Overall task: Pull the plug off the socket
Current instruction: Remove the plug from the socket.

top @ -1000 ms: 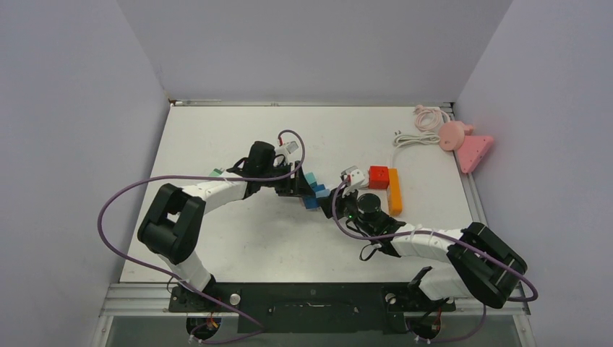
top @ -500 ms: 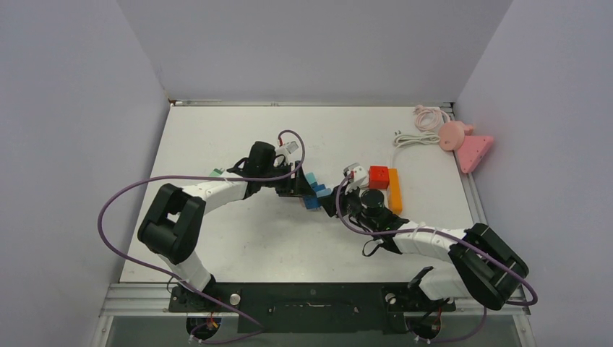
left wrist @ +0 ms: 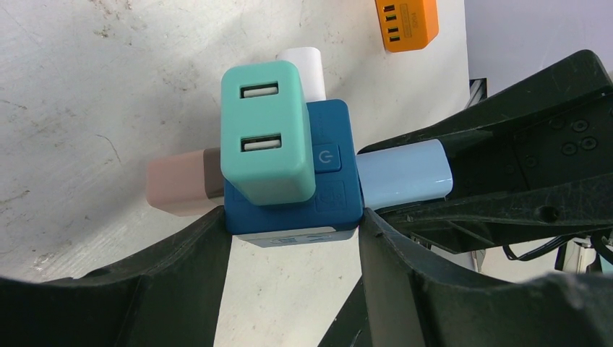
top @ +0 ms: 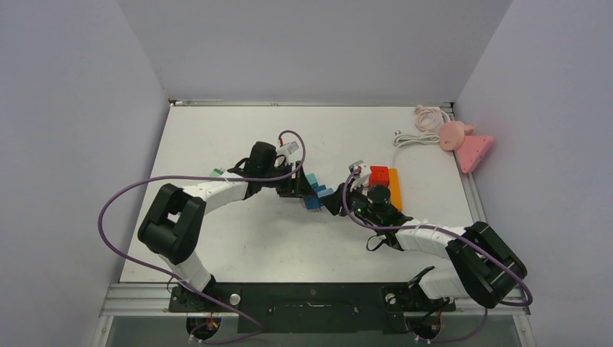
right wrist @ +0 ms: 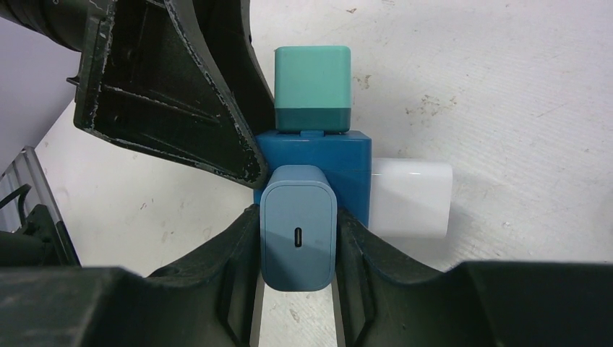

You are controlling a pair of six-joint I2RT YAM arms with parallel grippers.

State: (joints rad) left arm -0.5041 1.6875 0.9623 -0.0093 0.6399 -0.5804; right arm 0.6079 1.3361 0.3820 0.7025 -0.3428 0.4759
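My left pincer (left wrist: 293, 230) grips the blue socket cube (left wrist: 334, 189) by its sides, and my right pincer (right wrist: 297, 215) clamps the light-blue plug (right wrist: 298, 242) seated in it.

A white table (top: 238, 130), scuffed with grey marks, sits boxed in by plain pale grey-lilac panels: a back wall (top: 303, 50), a left wall (top: 65, 144) and a right wall (top: 549, 87). The light is even and soft, and a metal rail (top: 141, 295) runs along the table's near edge.
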